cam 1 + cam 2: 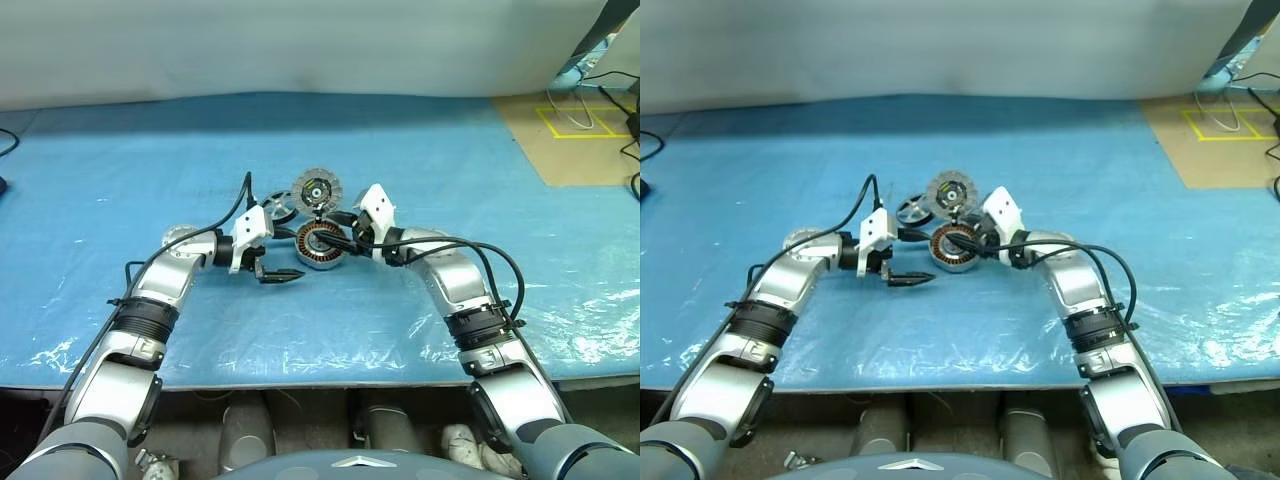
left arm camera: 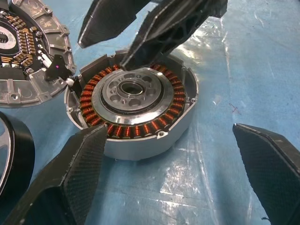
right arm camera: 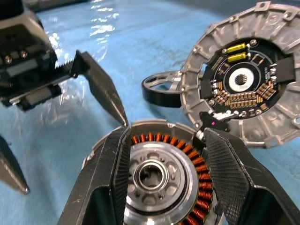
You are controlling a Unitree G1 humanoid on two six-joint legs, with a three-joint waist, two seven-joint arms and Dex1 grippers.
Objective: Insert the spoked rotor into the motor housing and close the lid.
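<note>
Blue plastic sheeting (image 1: 150, 180) covers my table. Mid-frame sits the squat copper-wound motor housing (image 1: 320, 245), open, my half-spread right gripper (image 3: 166, 180) straddling its top. The dark-rimmed spoked rotor (image 1: 279, 209) lies just upper-left, nearer my wide-spread, empty left gripper (image 1: 281, 275).

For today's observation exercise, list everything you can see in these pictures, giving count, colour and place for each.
motor housing: one, silver with copper windings, on the blue sheet between both tools.
lid: one, silver-grey, black circuit face showing, propped up behind the housing.
spoked rotor: one, silver with dark rim, beside the lid.
blue sheet: one, covers the table.
cardboard with yellow tape: one, brown, far right.
left tool: black fingers, open.
right tool: black fingers either side of the housing.
</note>
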